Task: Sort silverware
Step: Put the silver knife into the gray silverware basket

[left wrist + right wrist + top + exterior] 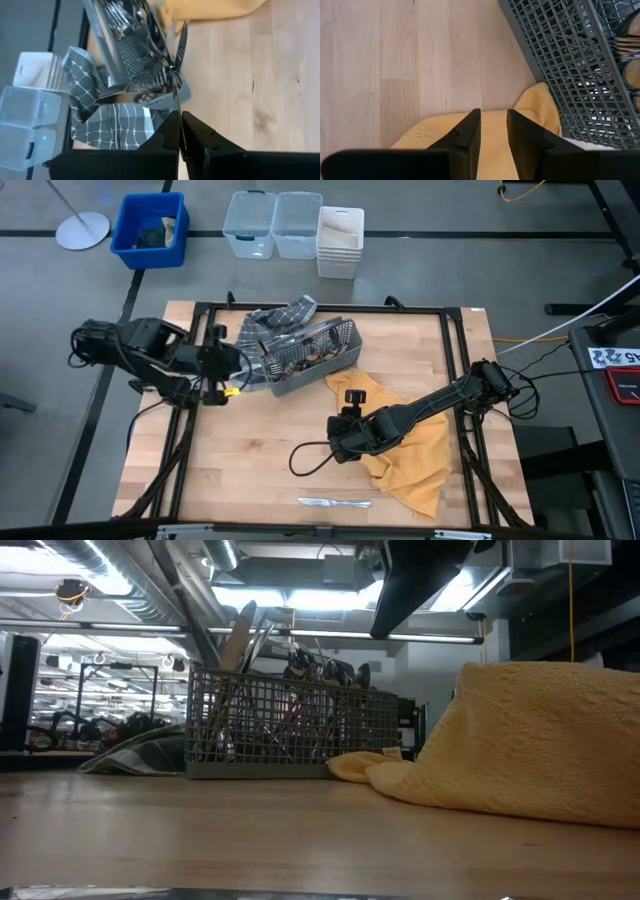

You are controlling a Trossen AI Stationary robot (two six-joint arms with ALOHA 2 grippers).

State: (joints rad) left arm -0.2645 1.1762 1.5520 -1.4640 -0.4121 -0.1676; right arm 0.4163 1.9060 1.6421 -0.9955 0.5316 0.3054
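Silverware mostly in the caddy, one piece being brought to it.
Left gripper is closed on a knife by the caddy's end to put it in; right gripper waits half open over the yellow cloth; one piece lies at the table's near edge.

R fingers apart over yellow towel, beside mesh caddy.

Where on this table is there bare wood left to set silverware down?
The widest bare stretch lies between the grey caddy, the yellow cloth and the table's near edge, where one piece of silverware already lies. There is also bare wood beside the left gripper. The far edge is crowded: caddy and checked towel.
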